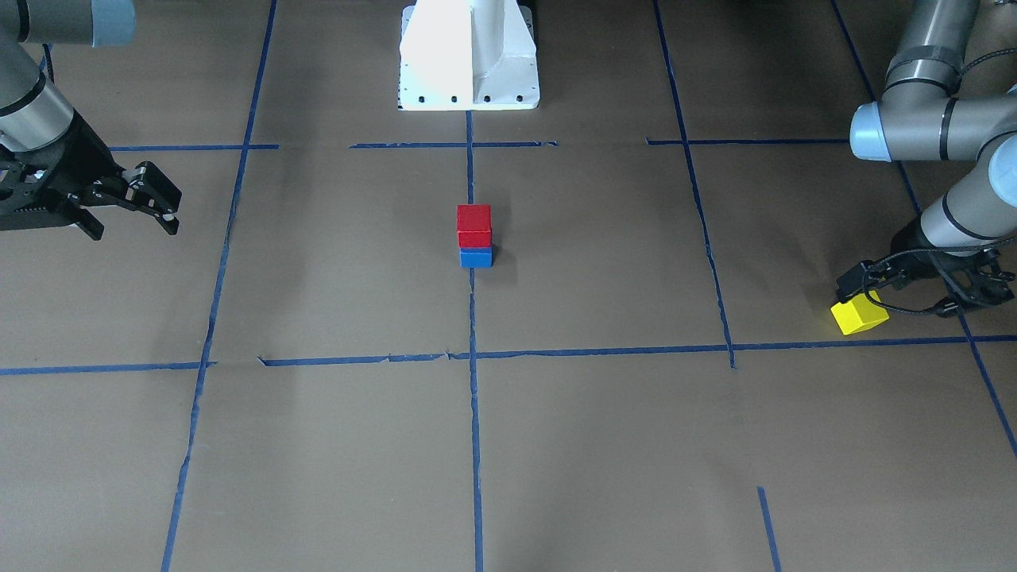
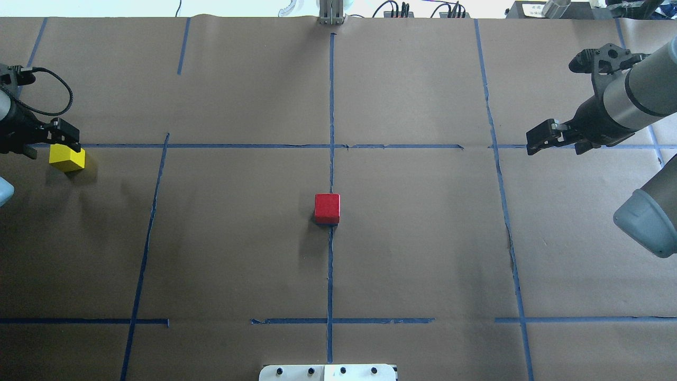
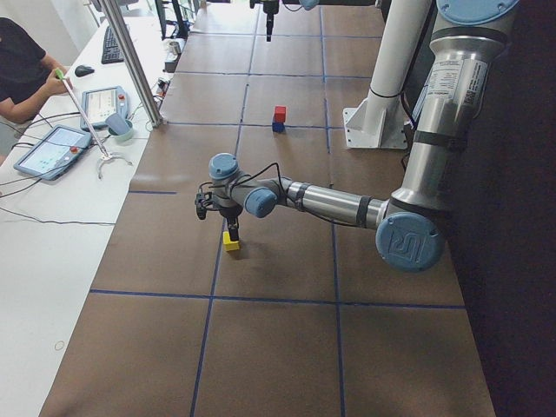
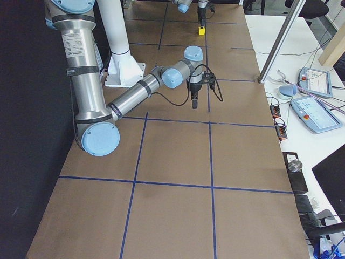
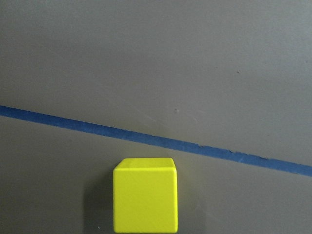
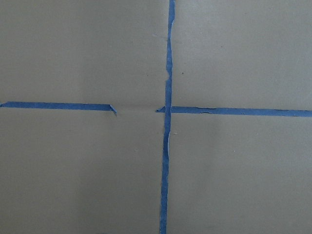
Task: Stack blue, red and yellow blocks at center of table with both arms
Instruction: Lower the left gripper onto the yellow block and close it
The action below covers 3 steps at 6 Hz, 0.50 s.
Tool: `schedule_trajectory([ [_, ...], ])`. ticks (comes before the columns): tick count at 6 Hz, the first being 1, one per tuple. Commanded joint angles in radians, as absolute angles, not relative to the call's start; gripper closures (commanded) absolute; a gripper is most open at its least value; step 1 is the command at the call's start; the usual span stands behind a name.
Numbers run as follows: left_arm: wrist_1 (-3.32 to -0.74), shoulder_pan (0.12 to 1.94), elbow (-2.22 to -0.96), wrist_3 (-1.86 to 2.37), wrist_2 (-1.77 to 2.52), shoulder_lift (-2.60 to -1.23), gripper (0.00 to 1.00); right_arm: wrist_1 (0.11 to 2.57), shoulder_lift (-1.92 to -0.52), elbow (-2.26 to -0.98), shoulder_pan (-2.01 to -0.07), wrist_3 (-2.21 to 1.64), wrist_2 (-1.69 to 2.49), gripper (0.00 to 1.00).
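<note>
left gripper (image 1: 860, 286) just over yellow block (image 1: 859, 316), spread wide. prob. light, rigid, smooth: pinch opp. flat sides.

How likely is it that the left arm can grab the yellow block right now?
Probably yes: the left gripper is right by the yellow block, and nothing stands between them.

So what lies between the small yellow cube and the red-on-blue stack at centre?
Only bare dull-brown table, crossed by one blue tape line, separates the yellow cube from the red cube; the overhead view shows it.
</note>
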<state>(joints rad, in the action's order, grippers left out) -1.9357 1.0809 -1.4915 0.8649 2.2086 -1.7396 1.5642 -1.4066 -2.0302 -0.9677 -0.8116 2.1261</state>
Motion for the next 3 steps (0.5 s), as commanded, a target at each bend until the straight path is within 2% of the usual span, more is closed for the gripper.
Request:
schedule_trajectory([
  [1,-1.944,1.075,-1.447,0.867,2.207,-1.753,0.00,1.542,-1.411,-2.026,-0.968,-0.811,2.126,0.00],
  [3,-1.965,1.075,-1.401,0.867,2.206,-1.778,0.00,1.438,-1.449,-2.005,-0.968,-0.821,2.126,0.00],
])
